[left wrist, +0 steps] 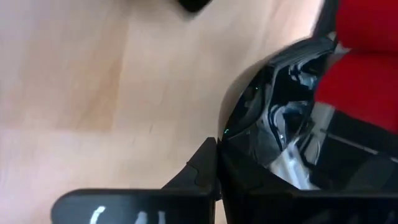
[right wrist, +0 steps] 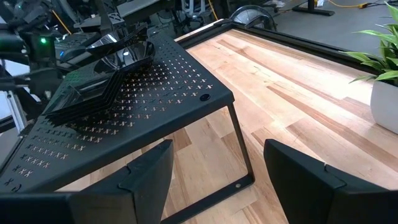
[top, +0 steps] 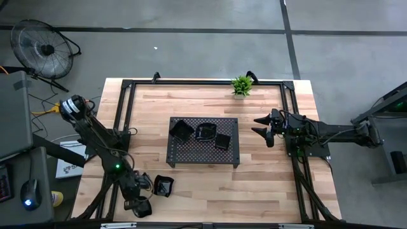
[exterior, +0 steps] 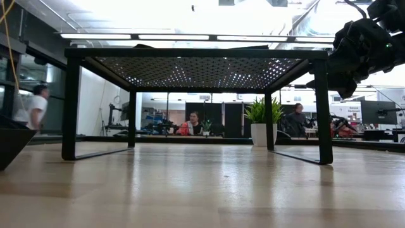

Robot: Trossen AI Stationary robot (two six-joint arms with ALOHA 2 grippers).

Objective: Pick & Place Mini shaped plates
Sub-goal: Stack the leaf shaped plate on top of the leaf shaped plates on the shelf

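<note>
A glossy black mini plate (top: 163,186) sits at the table's near left, and my left gripper (top: 152,187) is shut on it. The left wrist view shows the plate (left wrist: 273,124) close up beyond the closed fingers. Three more mini plates (top: 180,129), (top: 205,131), (top: 222,140) rest on the black perforated tray (top: 191,152) at the table's middle. In the right wrist view they stand in a row (right wrist: 118,59) on the tray top. My right gripper (top: 255,125) hovers open just right of the tray, with nothing between its fingers (right wrist: 217,180). My left gripper pinches the plate's rim (left wrist: 229,134) between its two fingers, on the side of the plate toward the table's left edge. The fingers slant down at it from the left. Whether the plate is clear of the table I cannot tell.
A small green plant (top: 241,84) in a white pot stands at the far edge. Black frame rails (top: 124,108) run along the table's sides. The tray stands on legs (exterior: 71,107) with free room beneath. People sit in the room behind (exterior: 190,125).
</note>
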